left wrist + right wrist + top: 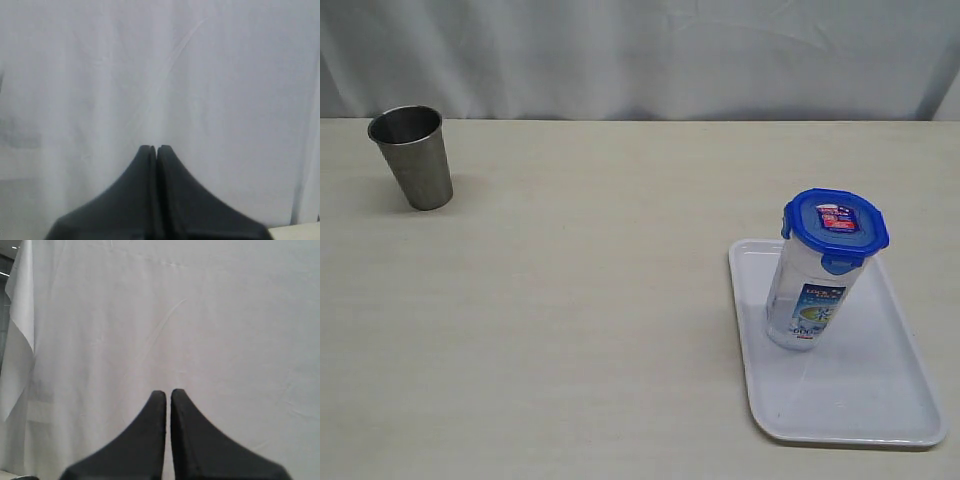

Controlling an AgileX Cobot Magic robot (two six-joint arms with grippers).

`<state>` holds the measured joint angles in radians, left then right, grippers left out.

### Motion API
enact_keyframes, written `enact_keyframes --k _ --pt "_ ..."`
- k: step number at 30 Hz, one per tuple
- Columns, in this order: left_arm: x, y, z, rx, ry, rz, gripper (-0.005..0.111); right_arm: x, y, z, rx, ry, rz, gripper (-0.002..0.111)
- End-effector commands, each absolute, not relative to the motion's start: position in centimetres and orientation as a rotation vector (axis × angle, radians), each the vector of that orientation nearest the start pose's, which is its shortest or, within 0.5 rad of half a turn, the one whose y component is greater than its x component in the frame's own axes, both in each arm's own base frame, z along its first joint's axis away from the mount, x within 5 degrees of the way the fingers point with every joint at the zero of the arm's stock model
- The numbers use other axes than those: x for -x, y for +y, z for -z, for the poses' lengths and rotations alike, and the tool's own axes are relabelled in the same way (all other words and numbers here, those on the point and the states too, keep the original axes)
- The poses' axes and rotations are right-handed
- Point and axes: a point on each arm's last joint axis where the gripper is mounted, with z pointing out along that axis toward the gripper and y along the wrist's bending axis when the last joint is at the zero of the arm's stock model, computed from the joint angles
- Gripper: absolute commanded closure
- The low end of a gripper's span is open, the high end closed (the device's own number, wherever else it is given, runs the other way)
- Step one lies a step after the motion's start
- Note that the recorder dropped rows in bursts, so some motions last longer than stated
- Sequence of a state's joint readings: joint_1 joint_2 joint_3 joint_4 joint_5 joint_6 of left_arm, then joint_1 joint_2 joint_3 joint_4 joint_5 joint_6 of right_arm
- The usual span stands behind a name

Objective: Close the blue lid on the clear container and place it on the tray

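The clear container (807,300) stands upright on the white tray (880,400) at the right of the exterior view. The blue lid (835,225) sits on top of it, with a tab hanging down at the front. Neither arm shows in the exterior view. In the left wrist view my left gripper (156,148) is shut, its dark fingers pressed together, facing a white curtain. My right gripper (168,392) is shut too, a thin slit between its fingers, nothing in it, also facing the curtain.
A grey steel cup (413,156) stands at the far left of the beige table (570,320). A white curtain (640,50) hangs behind the table.
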<state>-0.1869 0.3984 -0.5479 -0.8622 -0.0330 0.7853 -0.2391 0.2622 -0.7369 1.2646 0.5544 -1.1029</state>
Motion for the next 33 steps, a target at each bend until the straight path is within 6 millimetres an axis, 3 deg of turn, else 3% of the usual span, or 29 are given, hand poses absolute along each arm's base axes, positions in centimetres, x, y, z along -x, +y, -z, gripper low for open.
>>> enact_keyframes --k 1,8,17,23,30,33 --pt "-5.0 -0.7 -35.7 -0.017 1.231 0.254 0.107 -0.9 4.5 -40.1 0.224 1.203 -0.234 0.104" --pt "-1.7 0.0 -34.1 -0.008 1.098 0.255 0.107 2.3 4.9 -37.9 0.185 1.094 -0.239 0.104" --pt "-1.2 -0.1 -33.7 -0.026 1.091 0.265 0.107 1.8 5.0 -37.1 0.206 1.133 -0.27 0.104" --pt "-1.2 -0.4 -33.5 -0.056 1.112 0.27 0.107 0.3 4.6 -35.2 0.191 1.194 -0.261 0.104" --pt "-1.7 -0.6 -32.5 -0.067 1.152 0.274 0.107 -2.8 3.2 -30.0 0.086 1.337 -0.237 0.104" --pt "-3.2 -0.7 -29.7 -0.044 1.237 0.274 0.107 -4.4 2.4 -25.9 0.052 1.44 -0.219 0.104"
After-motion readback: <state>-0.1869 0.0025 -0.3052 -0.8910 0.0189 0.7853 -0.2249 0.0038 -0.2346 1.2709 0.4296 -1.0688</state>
